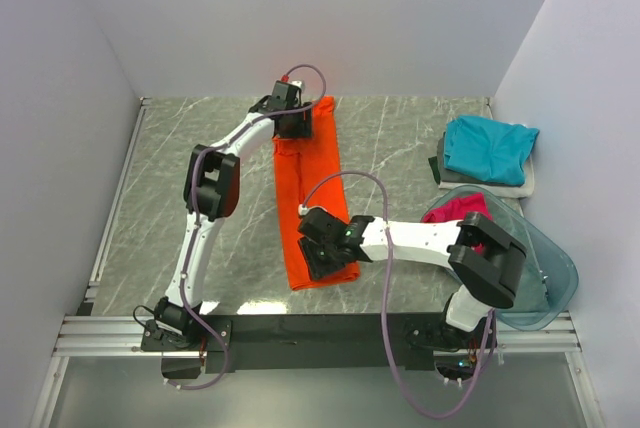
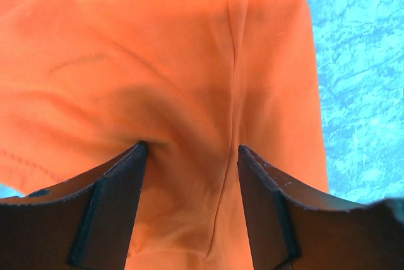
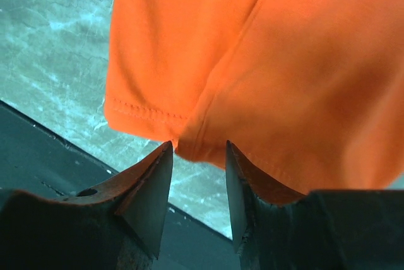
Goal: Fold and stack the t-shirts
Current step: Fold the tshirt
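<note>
The orange t-shirt (image 1: 310, 198) lies folded into a long narrow strip down the middle of the table. My left gripper (image 1: 297, 128) sits over its far end. In the left wrist view the jaws (image 2: 189, 147) stand wide apart with orange cloth (image 2: 189, 62) beneath and between them. My right gripper (image 1: 325, 253) is over the near end. In the right wrist view it (image 3: 198, 144) is open with the shirt's hemmed corner (image 3: 284, 62) at its fingertips. A folded teal t-shirt (image 1: 488, 146) lies on a pale whitish one (image 1: 526, 186) at the right. A magenta-pink t-shirt (image 1: 465, 210) lies in the tub.
The clear bluish plastic tub (image 1: 548, 283) stands at the near right, partly under my right arm. A dark grey cloth edge (image 1: 436, 170) shows under the teal stack. Bare marble table (image 1: 160, 198) lies left of the orange shirt. A black rail (image 1: 300, 333) runs along the near edge.
</note>
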`<state>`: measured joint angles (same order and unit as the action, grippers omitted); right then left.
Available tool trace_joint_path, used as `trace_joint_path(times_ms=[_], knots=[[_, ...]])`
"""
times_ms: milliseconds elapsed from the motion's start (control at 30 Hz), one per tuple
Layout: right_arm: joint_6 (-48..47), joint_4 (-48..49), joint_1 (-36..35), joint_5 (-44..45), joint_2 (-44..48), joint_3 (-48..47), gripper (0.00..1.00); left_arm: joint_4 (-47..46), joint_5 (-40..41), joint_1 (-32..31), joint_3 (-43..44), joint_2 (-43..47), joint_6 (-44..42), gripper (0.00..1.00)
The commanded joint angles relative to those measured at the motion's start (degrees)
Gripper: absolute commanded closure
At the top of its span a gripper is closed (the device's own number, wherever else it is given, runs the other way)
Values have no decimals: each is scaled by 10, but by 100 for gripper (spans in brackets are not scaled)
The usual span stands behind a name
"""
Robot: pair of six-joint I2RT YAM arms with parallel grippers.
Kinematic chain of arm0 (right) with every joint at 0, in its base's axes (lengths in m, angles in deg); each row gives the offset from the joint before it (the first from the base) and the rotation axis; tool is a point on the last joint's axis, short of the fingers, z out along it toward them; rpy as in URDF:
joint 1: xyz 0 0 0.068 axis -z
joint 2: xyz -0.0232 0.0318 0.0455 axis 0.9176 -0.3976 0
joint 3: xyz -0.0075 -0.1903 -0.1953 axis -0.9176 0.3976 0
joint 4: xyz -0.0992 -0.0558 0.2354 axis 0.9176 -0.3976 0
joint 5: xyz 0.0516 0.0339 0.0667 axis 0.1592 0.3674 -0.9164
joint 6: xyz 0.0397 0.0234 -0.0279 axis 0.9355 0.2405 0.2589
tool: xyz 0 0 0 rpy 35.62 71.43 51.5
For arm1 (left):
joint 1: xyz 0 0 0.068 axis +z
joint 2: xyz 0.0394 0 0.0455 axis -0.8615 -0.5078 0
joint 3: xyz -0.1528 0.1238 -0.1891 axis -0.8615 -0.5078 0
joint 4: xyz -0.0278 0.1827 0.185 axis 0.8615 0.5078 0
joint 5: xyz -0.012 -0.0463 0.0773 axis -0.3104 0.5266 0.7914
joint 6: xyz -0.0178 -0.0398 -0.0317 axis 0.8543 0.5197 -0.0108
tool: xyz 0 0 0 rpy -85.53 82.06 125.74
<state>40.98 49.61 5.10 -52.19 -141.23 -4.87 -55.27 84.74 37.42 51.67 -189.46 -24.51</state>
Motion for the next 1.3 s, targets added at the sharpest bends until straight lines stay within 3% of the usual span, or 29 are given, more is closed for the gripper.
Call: trace_joint_path(times_ms=[0,200,467,667,800,1000,1267], knots=[[3,-24,-4,24,51,-34,53,-52,18,-1,-20,91,-13,34],[-1,-46,19,76,110,-27,50,-111,41,-2,-121,241,22,31],[-10,-12,100,58,168,72,47,-152,128,-30,-434,494,105,32],[-7,5,137,35,211,137,46,-137,156,-102,-692,658,195,33],[7,20,137,26,227,179,45,-129,156,-191,-830,732,291,33],[35,55,137,-7,250,230,45,-103,168,-309,-904,782,382,33],[44,84,137,-15,247,239,45,-91,180,-344,-941,803,430,33]])
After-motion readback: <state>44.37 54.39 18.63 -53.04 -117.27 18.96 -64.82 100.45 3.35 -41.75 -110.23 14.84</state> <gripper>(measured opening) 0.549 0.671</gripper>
